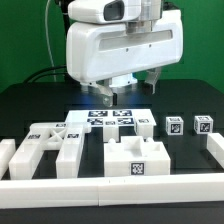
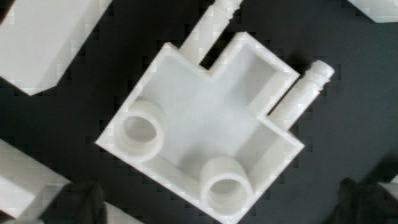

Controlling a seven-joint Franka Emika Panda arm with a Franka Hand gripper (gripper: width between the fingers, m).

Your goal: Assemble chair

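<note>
Two fingers (image 1: 130, 90) of mine stand wide apart, holding nothing. Below them on the worktop (image 1: 190, 100) lies a flat chair part (image 2: 214, 110) with pegs and sockets. I judge this the approach: next, descend squarely and straddle its edges.

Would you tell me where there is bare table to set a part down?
Bare: between the front slab and the exterior view's right rail, before the small legs; also behind that view's left parts. Crowded: around the marker board.
</note>
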